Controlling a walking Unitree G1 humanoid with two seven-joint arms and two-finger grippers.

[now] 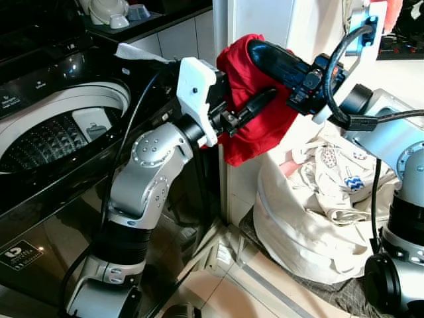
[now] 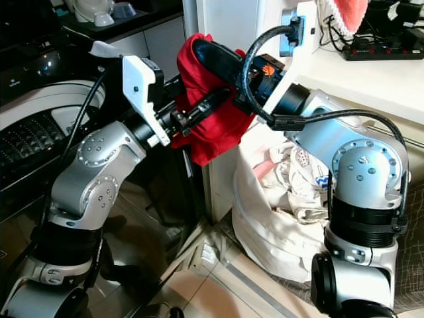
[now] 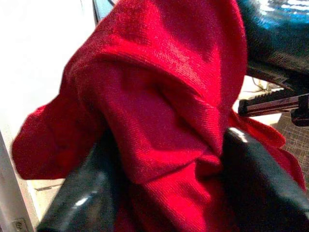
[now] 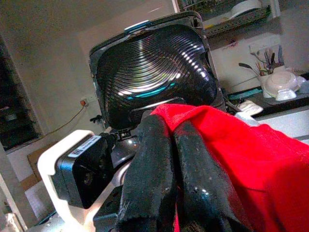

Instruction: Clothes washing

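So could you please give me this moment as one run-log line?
stage: carrying to washer | left gripper: open around red garment | right gripper: shut, garment draped over | washer drum: open | laundry bag: full

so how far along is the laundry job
Early. Done: the washer lid is open, its drum looking empty. In hand: a red garment gripped by the right gripper, the left gripper open around it, beside the washer. Left: the pale clothes in the white bag.

Red garment (image 1: 255,109), off-white laundry bag (image 1: 298,232), glossy black washing machine (image 1: 59,192).
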